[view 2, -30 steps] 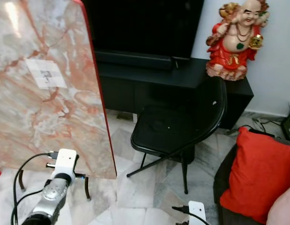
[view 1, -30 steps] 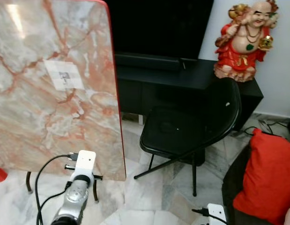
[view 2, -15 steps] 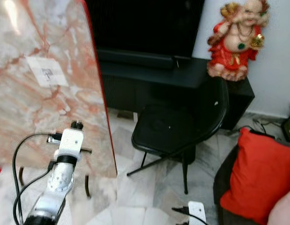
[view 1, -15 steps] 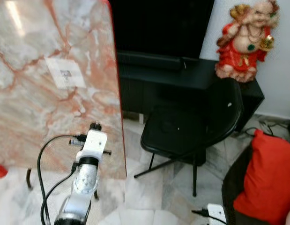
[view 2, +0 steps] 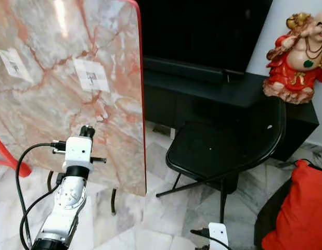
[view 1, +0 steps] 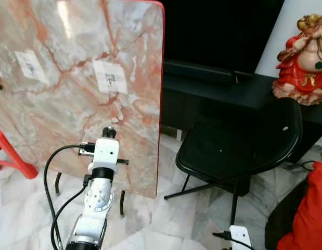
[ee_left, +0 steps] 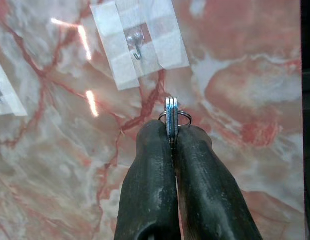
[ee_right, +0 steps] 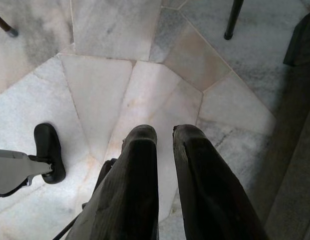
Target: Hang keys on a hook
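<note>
A tall pink-veined marble slab (view 1: 56, 104) stands on the left. Three white patches are stuck to it, and the nearest one (view 1: 111, 77) carries a small metal hook (ee_left: 136, 42). My left gripper (view 1: 109, 134) is raised in front of the slab, below that hook. Its fingers (ee_left: 149, 170) are shut on the keys (ee_left: 171, 116), which stick out past the tips with a ring behind them. The keys sit a short way under the hook, apart from it. My right gripper (ee_right: 165, 134) hangs low over the floor, a narrow gap between its fingers and nothing in it.
A black folding chair (view 1: 239, 151) stands right of the slab, before a black TV cabinet (view 1: 228, 88) with a red figurine (view 1: 305, 54). A red stool (view 1: 10, 156) is at the left, a red cushion (view 1: 312, 216) at the right. The slab rests on thin metal legs (view 1: 121, 200).
My left arm has risen toward the slab, bringing the keys up under the hook. The camera has turned left, so two more patches and the red stool have come into view.
</note>
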